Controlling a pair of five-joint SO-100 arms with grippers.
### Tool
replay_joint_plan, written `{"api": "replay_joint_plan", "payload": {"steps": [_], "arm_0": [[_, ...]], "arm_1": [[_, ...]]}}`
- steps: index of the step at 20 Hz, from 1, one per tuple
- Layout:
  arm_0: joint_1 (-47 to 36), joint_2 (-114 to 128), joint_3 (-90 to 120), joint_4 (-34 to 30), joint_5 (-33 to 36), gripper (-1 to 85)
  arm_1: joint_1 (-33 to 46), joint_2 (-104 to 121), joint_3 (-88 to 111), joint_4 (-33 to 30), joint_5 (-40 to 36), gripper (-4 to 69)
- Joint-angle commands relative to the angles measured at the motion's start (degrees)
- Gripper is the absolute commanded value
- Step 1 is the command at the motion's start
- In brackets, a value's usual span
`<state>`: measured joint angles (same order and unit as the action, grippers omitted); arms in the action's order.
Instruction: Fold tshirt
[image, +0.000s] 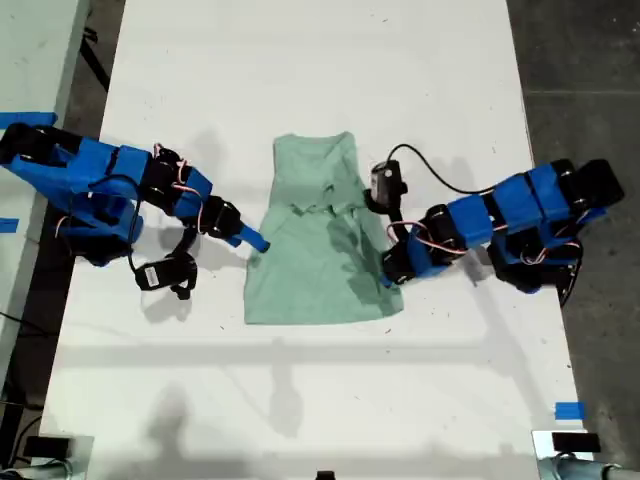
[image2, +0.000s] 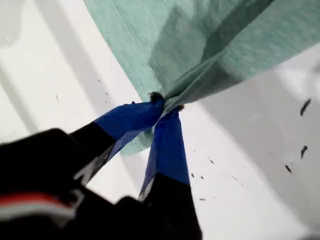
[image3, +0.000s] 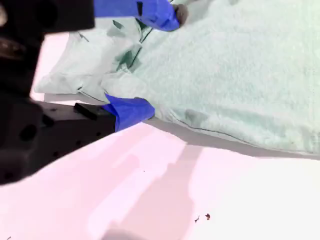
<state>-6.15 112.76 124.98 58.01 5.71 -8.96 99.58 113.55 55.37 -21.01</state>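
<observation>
The pale mint-green tshirt lies on the white table, its sleeves folded in over the middle. My first gripper is on the arm at the exterior view's left. It is shut on the shirt's edge, and the first wrist view shows the blue fingertips pinching the cloth and lifting it off the table. My second gripper, on the arm at the exterior view's right, is open at the opposite edge. One finger is over the cloth and the other finger is at its hem.
A black cable loops from the camera module on the second arm. Blue tape marks the table near the exterior view's lower right. Dark floor lies past the table's edge there, and another surface with blue tape stands at the exterior view's left.
</observation>
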Motion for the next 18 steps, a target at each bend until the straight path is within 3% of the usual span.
{"api": "replay_joint_plan", "payload": {"steps": [1,4,5,6,7,9,14,15,18], "arm_0": [[1.0,2.2,-1.1,0.0,-1.0,25.3],[1.1,2.5,-1.1,0.1,-1.4,25.3],[1.1,2.6,-1.1,0.1,-1.4,25.3],[1.1,2.7,-1.1,0.1,-1.4,25.2],[1.0,2.9,-1.1,0.1,-1.4,25.2],[1.0,3.5,-1.2,0.4,-1.6,25.2],[1.3,4.1,-1.3,1.5,-2.4,25.2],[1.4,4.2,-1.3,1.5,-2.5,25.2],[1.8,4.6,-1.4,1.6,-3.6,25.2]], "arm_1": [[1.4,-7.5,-11.4,-3.7,-1.1,-1.4],[2.1,-17.5,-12.5,-12.9,-0.1,-1.3],[2.2,-20.9,-12.5,-17.1,0.1,2.2],[2.2,-24.3,-13.1,-20.0,-0.1,18.1],[2.1,-26.7,-14.8,-19.9,-0.4,28.7],[1.4,-25.1,-17.6,-14.4,-0.6,27.3],[1.8,-14.2,-37.4,17.4,-5.2,25.2],[2.1,-12.3,-40.5,20.9,-5.9,25.1],[3.3,-5.4,-40.3,23.9,-7.9,24.8]]}}
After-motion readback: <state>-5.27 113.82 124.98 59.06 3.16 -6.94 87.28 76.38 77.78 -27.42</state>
